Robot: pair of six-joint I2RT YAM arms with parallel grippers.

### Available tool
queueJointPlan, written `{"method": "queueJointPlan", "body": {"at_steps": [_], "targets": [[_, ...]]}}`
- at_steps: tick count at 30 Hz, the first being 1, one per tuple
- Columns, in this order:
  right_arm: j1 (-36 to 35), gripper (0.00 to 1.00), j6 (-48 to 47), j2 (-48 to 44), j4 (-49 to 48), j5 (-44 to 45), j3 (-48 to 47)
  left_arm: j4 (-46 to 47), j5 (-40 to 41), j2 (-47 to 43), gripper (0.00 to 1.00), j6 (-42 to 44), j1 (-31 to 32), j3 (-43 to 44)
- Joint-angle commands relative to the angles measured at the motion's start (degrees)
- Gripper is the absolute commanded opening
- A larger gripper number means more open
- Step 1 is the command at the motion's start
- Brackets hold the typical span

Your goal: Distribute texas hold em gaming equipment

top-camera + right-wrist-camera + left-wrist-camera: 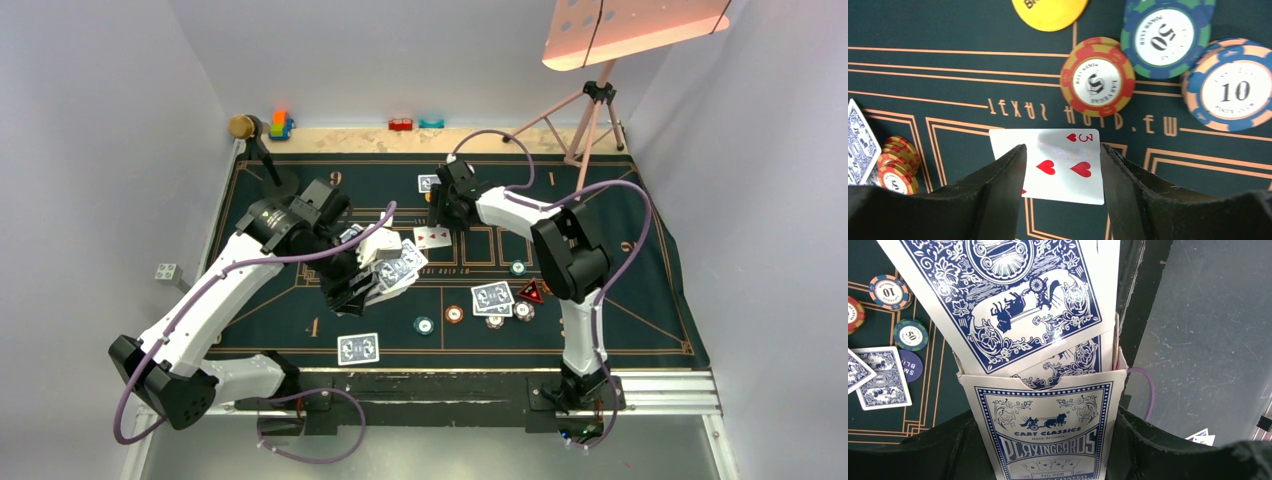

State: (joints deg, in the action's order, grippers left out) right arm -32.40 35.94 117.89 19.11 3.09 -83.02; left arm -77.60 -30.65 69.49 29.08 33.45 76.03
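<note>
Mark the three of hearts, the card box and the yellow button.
three of hearts (1063,165), right wrist view, on its white face between two pips.
card box (1045,432), left wrist view, on its printed front.
yellow button (1050,12), right wrist view, on its visible lower part.

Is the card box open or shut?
Open. The box has cards poking out of its top.

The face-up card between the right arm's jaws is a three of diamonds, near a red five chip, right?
No, the suit is wrong: the face-up card is a three of hearts, near the red five chip, as the right wrist view shows.
</note>
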Motion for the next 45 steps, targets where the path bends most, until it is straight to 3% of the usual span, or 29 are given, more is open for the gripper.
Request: {"method": "queueJointPlan", "body": {"at_steps": [1, 10, 15, 20, 26, 32, 45], "targets": [[-2.9, 0.59, 2.2, 3.1, 0.7, -4.0, -2.4, 0.7, -0.9, -0.2, 0.0, -0.3, 0.0, 1.1], [-2.0, 0.62, -0.2, -4.7, 4.9, -4.8, -6.2, 0.9, -0.7, -0.5, 0.0, -0.1, 0.1, 0.4], [-1.0, 0.74, -1.9, -13.6, 8.2, -7.1, -4.8, 1.3, -0.7, -0.3, 0.0, -0.1, 0.1, 0.3], [1.8, 0.86, -2.5, -24.9, 6.7, -15.3, 2.4, 1.9, -0.5, -0.4, 0.0, -0.2, 0.0, -0.6], [4.8, 0.9, -2.2, -35.8, 2.1, -31.0, 10.7, 2.5, 0.1, 0.1, 0.0, 0.0, 0.1, -1.2], [3.7, 0.93, 4.0, -40.3, -10.9, -45.1, 20.2, 3.8, 0.5, 1.4, 0.0, -0.1, 0.1, -0.9], [0.6, 0.96, 8.0, -41.1, -16.4, -50.4, 21.9, 5.5, 0.8, 5.5, 0.0, -0.2, 0.1, 0.9]]}}
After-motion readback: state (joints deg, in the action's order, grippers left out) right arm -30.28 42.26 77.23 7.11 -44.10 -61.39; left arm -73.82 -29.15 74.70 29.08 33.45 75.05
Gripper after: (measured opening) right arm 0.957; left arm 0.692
